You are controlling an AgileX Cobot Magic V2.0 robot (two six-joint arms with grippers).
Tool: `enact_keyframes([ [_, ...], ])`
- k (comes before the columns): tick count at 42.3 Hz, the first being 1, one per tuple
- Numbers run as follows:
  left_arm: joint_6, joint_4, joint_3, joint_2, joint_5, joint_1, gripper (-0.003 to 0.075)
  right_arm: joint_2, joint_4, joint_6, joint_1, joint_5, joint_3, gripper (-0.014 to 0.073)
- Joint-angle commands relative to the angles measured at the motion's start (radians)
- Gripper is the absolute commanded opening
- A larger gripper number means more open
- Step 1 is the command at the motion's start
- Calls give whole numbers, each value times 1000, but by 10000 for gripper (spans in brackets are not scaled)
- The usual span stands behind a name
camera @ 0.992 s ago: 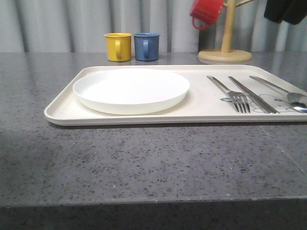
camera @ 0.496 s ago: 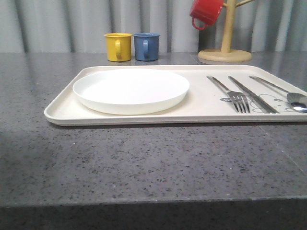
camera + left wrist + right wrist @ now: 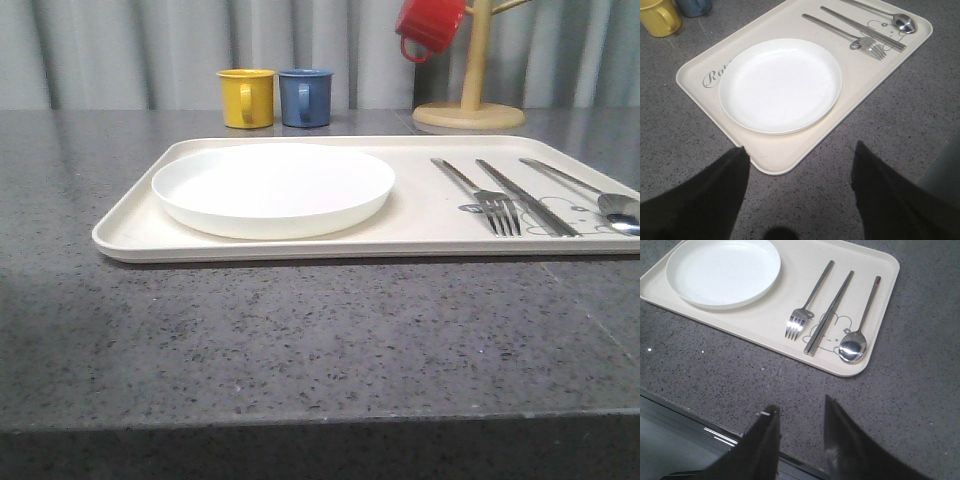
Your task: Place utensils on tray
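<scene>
The cream tray (image 3: 125, 228) lies across the table with the white plate (image 3: 273, 187) on its left half. On its right half the fork (image 3: 490, 200), knife (image 3: 525, 195) and spoon (image 3: 590, 190) lie side by side over the rabbit drawing. My left gripper (image 3: 800, 148) hovers open just off a tray (image 3: 785, 150) corner near the plate (image 3: 780, 85), nothing between its fingers. My right gripper (image 3: 800, 405) is open and empty above bare table, short of the tray (image 3: 770, 325) edge by the fork (image 3: 807, 302), knife (image 3: 830, 312) and spoon (image 3: 860, 322).
A yellow mug (image 3: 246, 97) and a blue mug (image 3: 305, 96) stand behind the tray. A wooden mug tree (image 3: 470, 100) with a red mug (image 3: 430, 27) is at the back right. The table's front edge (image 3: 715, 432) runs close under my right gripper.
The dark arm part that showed at the upper right of the front view a second ago has gone out of view. The tray and utensils have not moved.
</scene>
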Motion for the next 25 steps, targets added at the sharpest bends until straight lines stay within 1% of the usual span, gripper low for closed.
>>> enact_keyframes([
  [1, -9, -2, -29, 0, -71, -7, 387, 5, -5, -9, 2, -83, -18, 101],
  [2, -9, -2, -29, 0, -71, -7, 375, 5, -5, -9, 2, -83, -18, 76],
  [4, -9, -2, -29, 0, -71, -7, 326, 5, -4, -9, 2, -84, -18, 22],
  [9, -9, -2, -29, 0, -71, -7, 211, 5, -4, -9, 2, -86, -18, -71],
  [17, -9, -2, -29, 0, -70, -7, 49, 5, -2, -9, 2, -86, -18, -66],
  [20, -9, -2, -29, 0, -70, -7, 0, 5, -1, -9, 2, -86, -18, -66],
  [22, -7, -2, -29, 0, -70, -7, -20, 5, 0, -9, 2, -86, -18, -66],
  [25, -5, -2, -29, 0, -70, -7, -20, 5, 0, -9, 2, -86, -18, -66],
])
